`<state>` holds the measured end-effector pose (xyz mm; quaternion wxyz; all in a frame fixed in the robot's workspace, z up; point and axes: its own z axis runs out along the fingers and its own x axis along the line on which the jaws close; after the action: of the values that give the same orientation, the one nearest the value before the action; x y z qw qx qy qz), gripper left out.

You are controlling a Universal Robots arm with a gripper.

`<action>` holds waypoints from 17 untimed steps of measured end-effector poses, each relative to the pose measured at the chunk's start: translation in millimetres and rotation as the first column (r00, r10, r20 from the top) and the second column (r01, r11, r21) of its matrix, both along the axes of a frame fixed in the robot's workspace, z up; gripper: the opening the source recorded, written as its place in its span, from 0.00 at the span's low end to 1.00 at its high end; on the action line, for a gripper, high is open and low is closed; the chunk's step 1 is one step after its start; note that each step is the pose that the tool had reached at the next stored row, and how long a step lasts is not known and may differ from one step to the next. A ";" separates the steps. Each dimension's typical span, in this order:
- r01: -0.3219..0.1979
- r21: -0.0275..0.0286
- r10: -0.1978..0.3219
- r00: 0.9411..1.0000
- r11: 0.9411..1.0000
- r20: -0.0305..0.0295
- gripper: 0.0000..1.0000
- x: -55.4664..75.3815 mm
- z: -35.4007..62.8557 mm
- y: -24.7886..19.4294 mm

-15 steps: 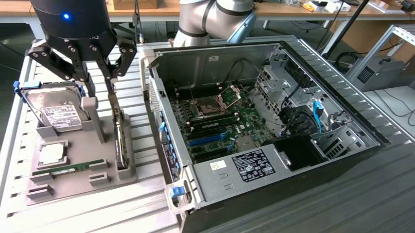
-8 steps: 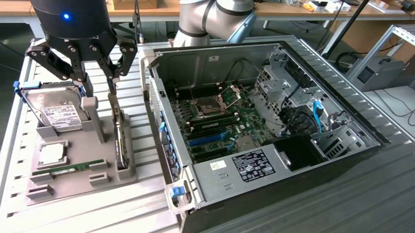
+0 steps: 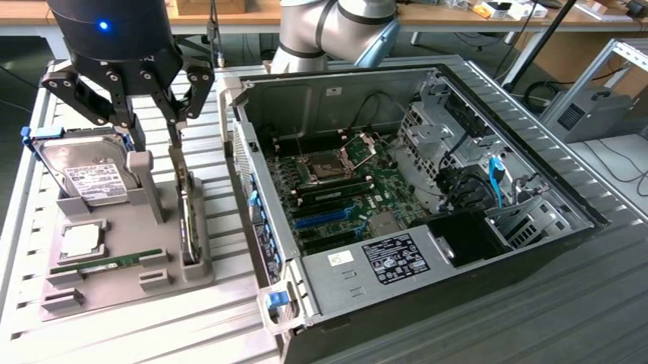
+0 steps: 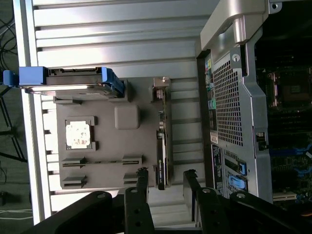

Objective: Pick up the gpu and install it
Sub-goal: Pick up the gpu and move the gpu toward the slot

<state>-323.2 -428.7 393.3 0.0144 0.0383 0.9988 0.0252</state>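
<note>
Gpu [image 3: 187, 212] noted standing on edge in holder [image 3: 111, 243], long axis parallel to case [image 3: 405, 258] wall, bracket end toward drive [image 3: 86, 178]. Gripper [image 3: 152, 135] positioned above it, fingers apart.

gpu [image 3: 187, 216] upright in holder [image 3: 127, 231], computer case [image 3: 303, 98] at exterior view's right, claw [image 3: 152, 121] above gpu

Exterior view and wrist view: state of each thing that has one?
claw: open, over the gpu's end.
gpu: on edge in the grey holder, not gripped.
hard drive: propped on edge in the holder, tilted.
memory stick: seated in its slot.
processor chip: flat in its recess.
computer case: on its side, panel off, board exposed.
</note>
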 end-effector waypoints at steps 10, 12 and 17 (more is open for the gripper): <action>0.000 0.000 0.000 1.000 1.000 0.000 0.50 0.0 0.0 0.0; 0.000 0.000 0.000 1.000 1.000 0.000 0.50 0.0 -0.2 0.0; 0.000 0.000 0.000 1.000 1.000 0.000 0.50 0.0 -4.2 0.0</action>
<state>-323.3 -428.7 389.1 0.0144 0.0383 0.9988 0.0253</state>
